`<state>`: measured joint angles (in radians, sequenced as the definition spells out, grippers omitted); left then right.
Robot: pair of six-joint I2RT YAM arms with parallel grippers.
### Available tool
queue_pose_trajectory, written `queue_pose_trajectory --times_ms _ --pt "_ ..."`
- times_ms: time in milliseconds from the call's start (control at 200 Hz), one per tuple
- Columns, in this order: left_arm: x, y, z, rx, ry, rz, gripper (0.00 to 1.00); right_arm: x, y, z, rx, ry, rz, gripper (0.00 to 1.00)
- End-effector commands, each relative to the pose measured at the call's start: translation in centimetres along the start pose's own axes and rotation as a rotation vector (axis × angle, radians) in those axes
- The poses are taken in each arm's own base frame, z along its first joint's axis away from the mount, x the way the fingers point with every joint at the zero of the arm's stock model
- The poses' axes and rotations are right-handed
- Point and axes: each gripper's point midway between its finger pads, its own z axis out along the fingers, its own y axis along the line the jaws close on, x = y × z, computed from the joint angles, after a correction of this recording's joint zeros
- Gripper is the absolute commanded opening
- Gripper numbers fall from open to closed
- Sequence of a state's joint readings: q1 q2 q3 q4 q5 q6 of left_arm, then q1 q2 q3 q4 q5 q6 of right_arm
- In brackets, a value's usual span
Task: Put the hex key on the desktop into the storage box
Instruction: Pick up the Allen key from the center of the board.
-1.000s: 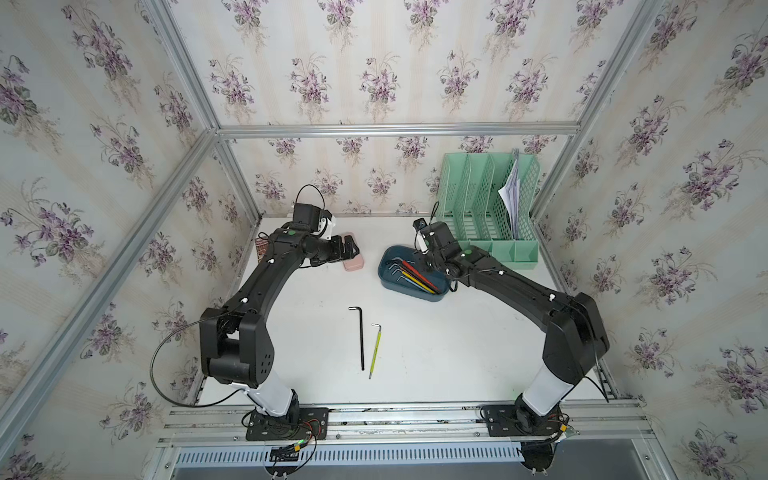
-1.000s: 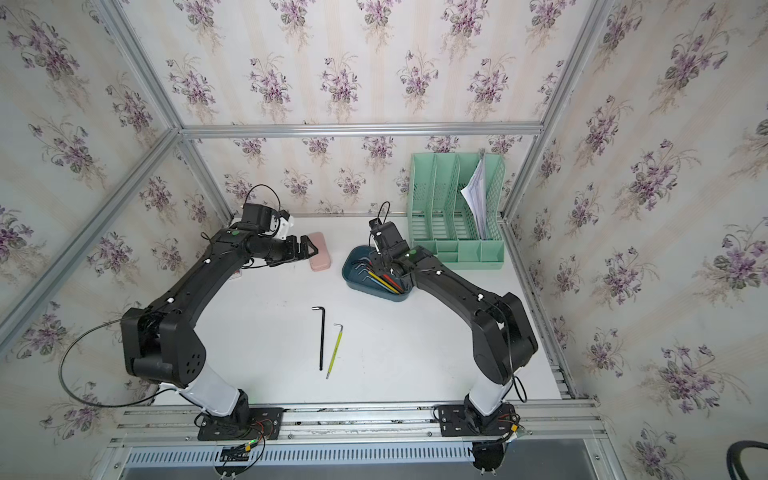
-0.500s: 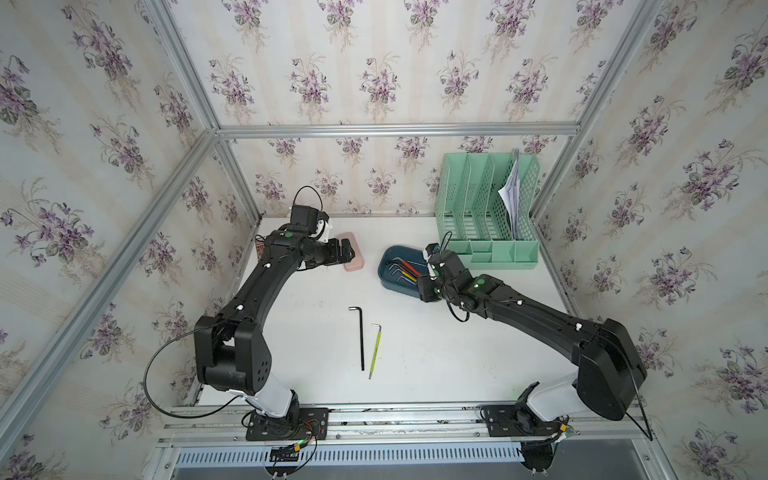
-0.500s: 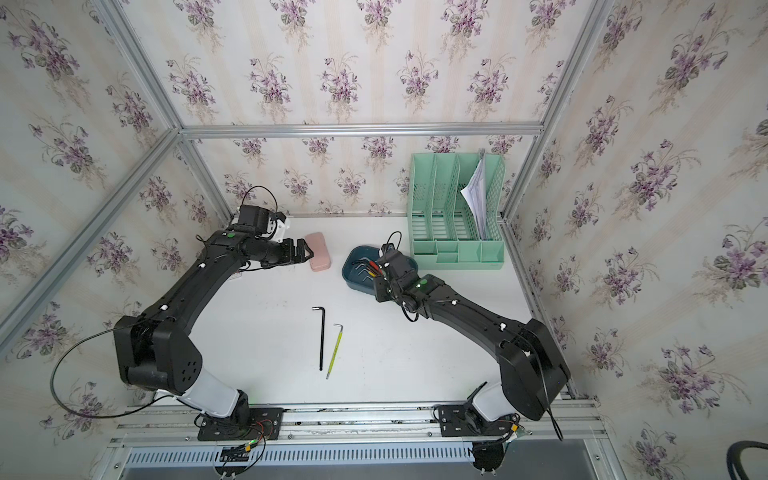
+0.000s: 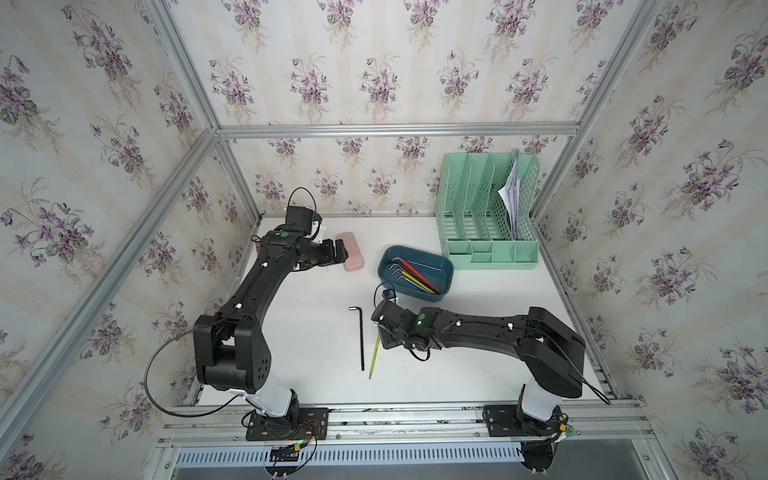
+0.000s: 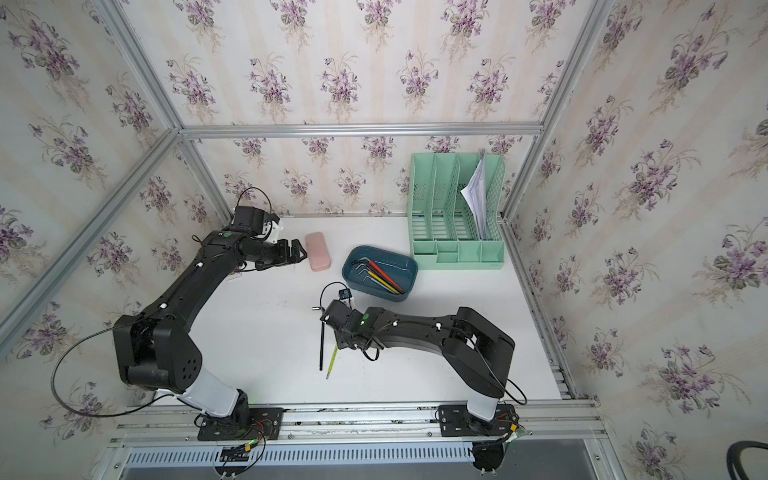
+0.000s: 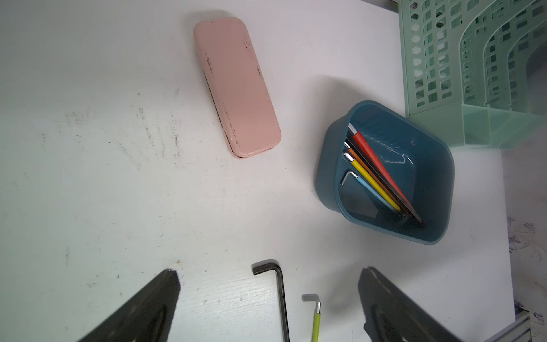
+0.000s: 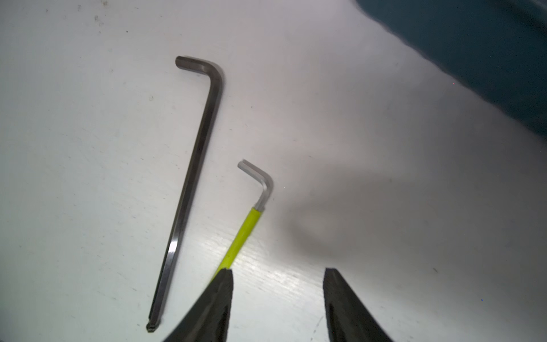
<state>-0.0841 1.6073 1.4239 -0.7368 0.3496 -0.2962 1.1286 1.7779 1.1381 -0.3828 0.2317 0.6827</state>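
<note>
Left fingers (image 7: 148, 302) stand apart with nothing between them, raised over the worktop (image 5: 307, 340) near the pink case (image 5: 351, 257). At centre, the black hex key (image 5: 362, 336) lies flat on the worktop. The green-sleeved hex key (image 5: 375, 355) lies just beside it, not touching; both are outside the box. Right fingers (image 8: 216, 296) are apart, low over the green key's shaft. One fingertip overlaps the sleeve; I cannot tell if it touches. Nothing is clamped. Further right, the storage box (image 5: 436, 268) holds several coloured keys (image 5: 415, 277). Far right is the green file organiser (image 5: 486, 253).
</note>
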Motion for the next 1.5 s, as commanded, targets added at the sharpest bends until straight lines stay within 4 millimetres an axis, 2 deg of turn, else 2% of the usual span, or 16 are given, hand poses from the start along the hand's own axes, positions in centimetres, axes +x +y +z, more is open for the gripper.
queue_pose_trajectory --times_ms 0,175,499,619,744,964,1044,1119,1224,1314,1418,1498 --pt "-0.2 -0.2 -0.2 0.035 -0.001 -0.019 0.99 1.0 0.4 0.6 0.016 0.029 0.018 0.54" --pt "-0.3 0.1 -0.2 0.047 0.000 -0.046 0.99 2.3 1.2 2.3 0.044 0.066 0.005 0.54" --pt "-0.5 0.1 -0.6 0.059 -0.014 -0.052 0.99 1.8 3.1 3.2 0.020 0.072 0.021 0.55" --pt "-0.5 0.0 -0.6 0.065 -0.014 -0.056 0.99 2.4 2.3 3.8 0.066 0.096 0.004 0.55" --pt "-0.5 0.0 -0.5 0.070 -0.009 -0.058 0.99 3.3 0.1 4.0 0.166 0.117 -0.024 0.55" --pt "-0.5 -0.1 -0.7 0.076 -0.014 -0.059 0.99 4.1 -4.4 2.5 0.246 0.130 0.001 0.57" --pt "-0.5 -0.2 -0.7 0.080 -0.012 -0.060 0.99 3.9 -5.5 1.6 0.235 0.122 0.030 0.57" --pt "-0.5 -0.3 -0.8 0.083 -0.013 -0.060 0.99 3.5 -5.4 0.9 0.201 0.119 0.049 0.57" --pt "-0.5 -0.2 -0.8 0.079 -0.012 -0.062 0.99 3.1 -4.0 0.1 0.112 0.154 0.076 0.57" --pt "-0.4 -0.2 -0.9 0.077 -0.015 -0.060 0.99 2.3 -3.1 -1.4 0.075 0.177 0.107 0.57" --pt "-0.5 -0.3 -1.3 0.076 -0.026 -0.053 0.99 2.2 -3.1 -2.9 0.086 0.211 0.143 0.57" --pt "-0.5 -0.4 -1.6 0.079 -0.031 -0.056 0.99 2.8 -3.3 -3.0 0.089 0.230 0.173 0.57"
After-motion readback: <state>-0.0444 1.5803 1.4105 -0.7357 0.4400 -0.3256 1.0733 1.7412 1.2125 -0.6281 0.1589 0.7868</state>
